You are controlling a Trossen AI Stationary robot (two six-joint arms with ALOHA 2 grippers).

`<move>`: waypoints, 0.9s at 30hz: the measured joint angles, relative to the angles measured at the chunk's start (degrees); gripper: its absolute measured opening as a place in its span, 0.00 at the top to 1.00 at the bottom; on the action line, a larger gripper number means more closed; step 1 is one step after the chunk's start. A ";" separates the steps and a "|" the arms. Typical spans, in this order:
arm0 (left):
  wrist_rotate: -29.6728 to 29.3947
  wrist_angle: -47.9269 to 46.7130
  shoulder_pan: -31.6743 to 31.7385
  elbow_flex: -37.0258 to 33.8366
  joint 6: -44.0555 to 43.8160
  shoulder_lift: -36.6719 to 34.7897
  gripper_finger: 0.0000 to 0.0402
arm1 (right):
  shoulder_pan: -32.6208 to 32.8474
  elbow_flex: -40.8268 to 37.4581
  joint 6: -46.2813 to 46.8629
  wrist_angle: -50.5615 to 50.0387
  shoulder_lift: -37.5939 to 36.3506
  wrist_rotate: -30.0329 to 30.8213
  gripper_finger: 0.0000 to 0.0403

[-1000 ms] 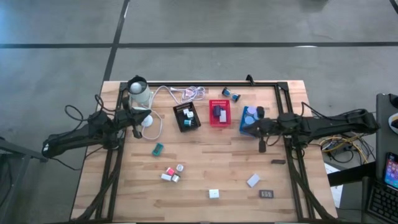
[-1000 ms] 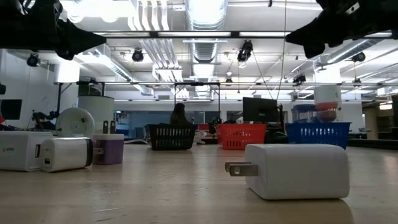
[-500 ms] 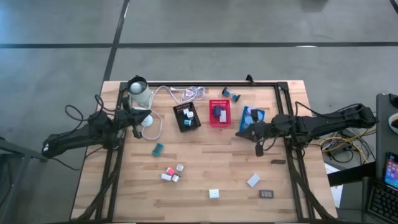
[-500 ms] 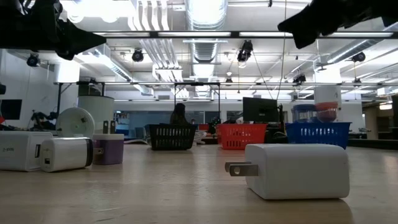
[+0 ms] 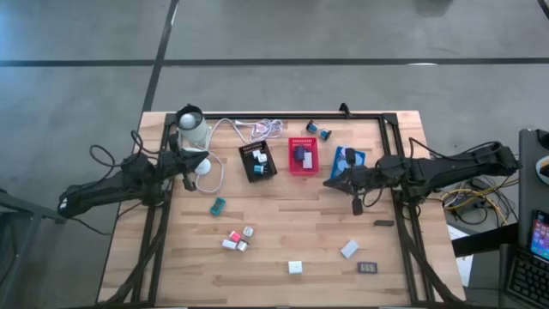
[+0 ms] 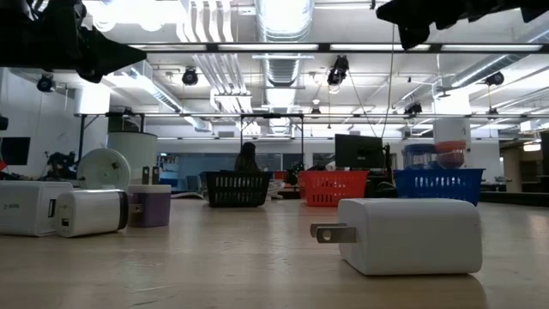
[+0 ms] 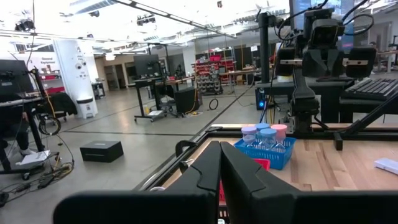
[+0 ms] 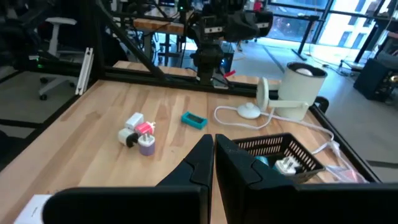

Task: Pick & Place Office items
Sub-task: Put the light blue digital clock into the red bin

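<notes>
- Wooden surface (image 5: 274, 236) carries three small trays in a row at the far side: black tray (image 5: 257, 160), red tray (image 5: 303, 156), blue tray (image 5: 347, 163).
- Progress, as judged: partly done. Each tray already holds a few items; the blue one holds clear jars with coloured lids.
- Outstanding: teal block (image 5: 218, 205); a cluster of pink and white pieces (image 5: 237, 239); white charger (image 5: 295, 267); white block (image 5: 348, 249); dark rectangle (image 5: 369, 268); another dark piece (image 5: 384, 223); a blue sand timer behind the trays.
- Orientation: the white charger lies flat, prongs level; in the low view they point toward the picture's left. The teal block's long axis runs diagonally across the boards.
- Right gripper (image 5: 329, 182) hangs above the surface just beside the blue tray, fingers pressed together, carrying nothing.
- Left gripper (image 5: 202, 161) waits near the white cable, likewise closed and empty.
</notes>
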 joint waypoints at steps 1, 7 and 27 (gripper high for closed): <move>0.00 -0.01 -0.02 0.00 0.02 0.00 0.97 | 0.00 0.34 -0.06 -0.01 0.30 0.00 0.97; 0.00 -0.01 -0.01 0.00 0.01 0.00 0.97 | 0.00 2.94 0.59 -0.01 3.52 0.00 0.97; 0.02 -0.01 -0.01 -0.01 0.02 0.00 0.97 | -0.02 6.01 0.42 9.62 16.83 0.00 0.97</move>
